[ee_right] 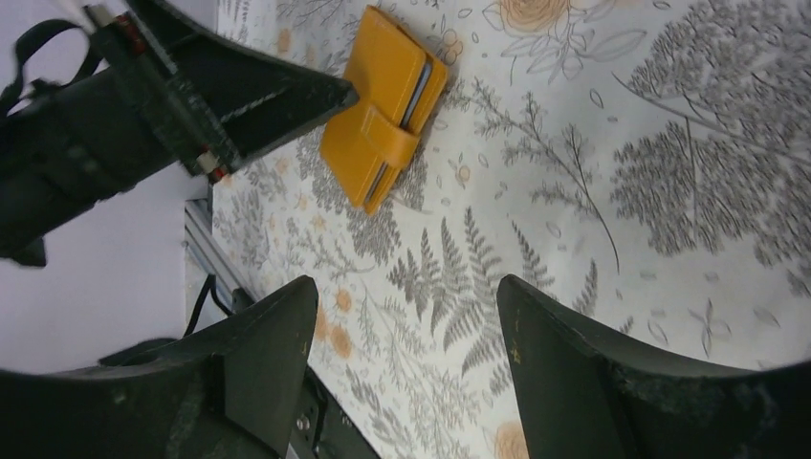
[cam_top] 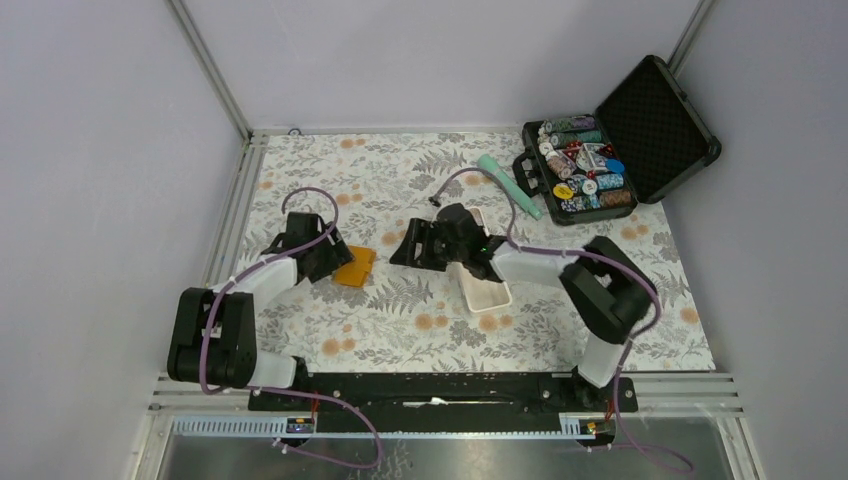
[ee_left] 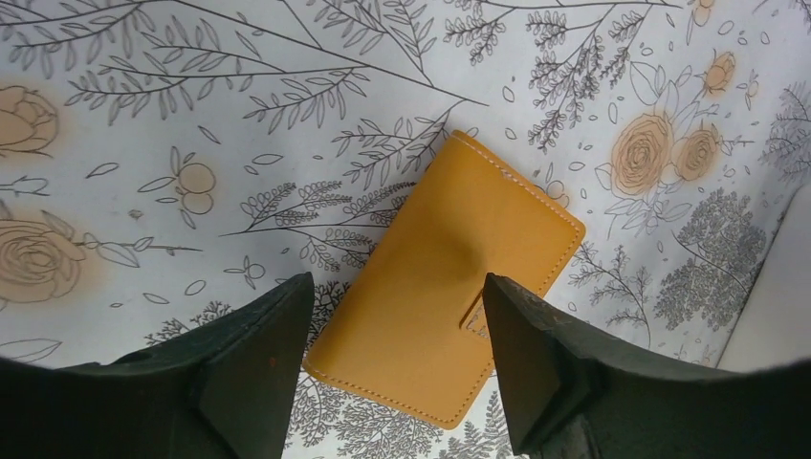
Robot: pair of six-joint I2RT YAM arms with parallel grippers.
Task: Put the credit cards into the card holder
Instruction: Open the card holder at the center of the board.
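**tablewatcher:** Card holder (cam_top: pixel 355 267) update? Are the credit cards in yet or what?

**me:** Honestly, hard to call. The card holder is lying flat on the table, left of the middle and about halfway between the far and near edges. It's folded shut with the tab wrapped over the edge. From my right wrist view I can see a greyish sliver between the covers, but I can't tell if that's cards or only the pockets. I don't see any loose credit cards anywhere on the table. The bit of the white tray (cam_top: pixel 488 293) that shows past my right arm looks bare.

**tablewatcher:** And your grippers?

**me:** Both are spread apart with nothing in them. My left gripper (ee_left: pixel 397 282) hovers right over the left edge of the holder, its right finger above the holder and its left one outside it. I can't say whether it's touching. My right gripper (ee_right: pixel 406 282) is over bare table near the middle, close to the tray, aimed toward the holder.

**tablewatcher:** So done?

**me:** My guess is it's either finished or close to it. A closed holder and no stray cards points that way. If any cards are hidden under my right arm, I've got to reopen the holder and slot them in. The poker chip case (cam_top: pixel 600 160) at the far right corner isn't part of this.
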